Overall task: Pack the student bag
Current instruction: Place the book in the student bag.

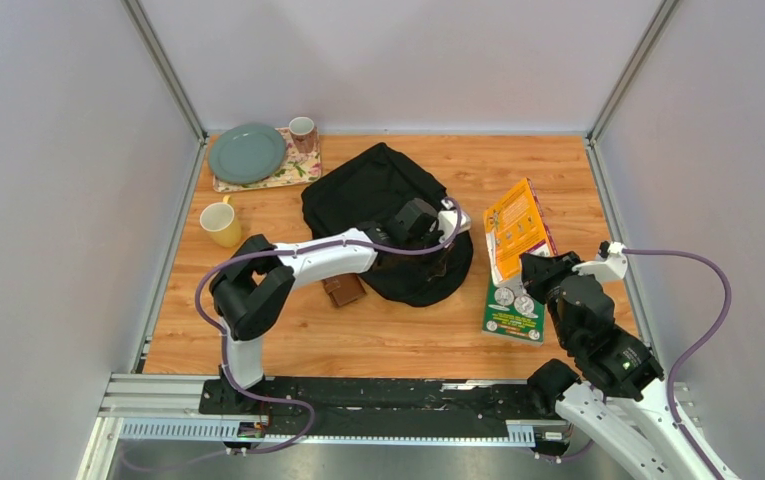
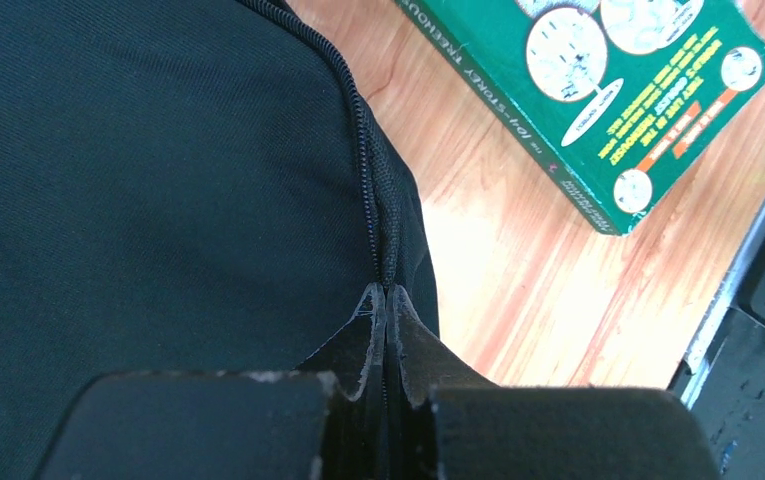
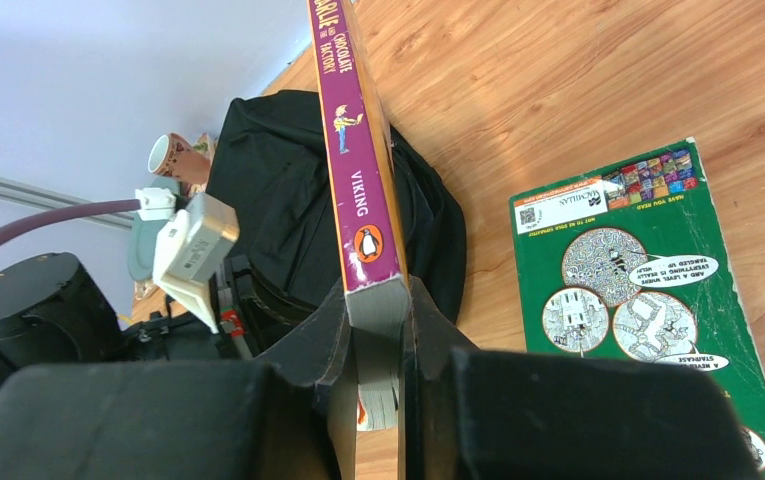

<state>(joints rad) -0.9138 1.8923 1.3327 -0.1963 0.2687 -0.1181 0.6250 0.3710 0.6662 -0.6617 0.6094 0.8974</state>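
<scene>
The student bag [image 1: 368,195] is a large black backpack lying flat in the middle of the table. My left gripper [image 1: 440,262] is down at its near right edge. In the left wrist view the fingertips [image 2: 371,318] are pressed together on the bag's zip line [image 2: 366,180], so the left gripper [image 2: 386,300] is shut on it. My right gripper [image 1: 538,266] is shut on a book with an orange cover [image 1: 516,226], held up on edge to the right of the bag. Its purple spine [image 3: 350,140] rises from the right gripper [image 3: 378,300].
A green book [image 1: 514,306] lies flat under the raised one. A small brown wallet [image 1: 343,290] sits at the bag's near left. At the back left stand a yellow mug [image 1: 221,223], a grey-green plate [image 1: 247,152] on a placemat and a pink mug [image 1: 302,132].
</scene>
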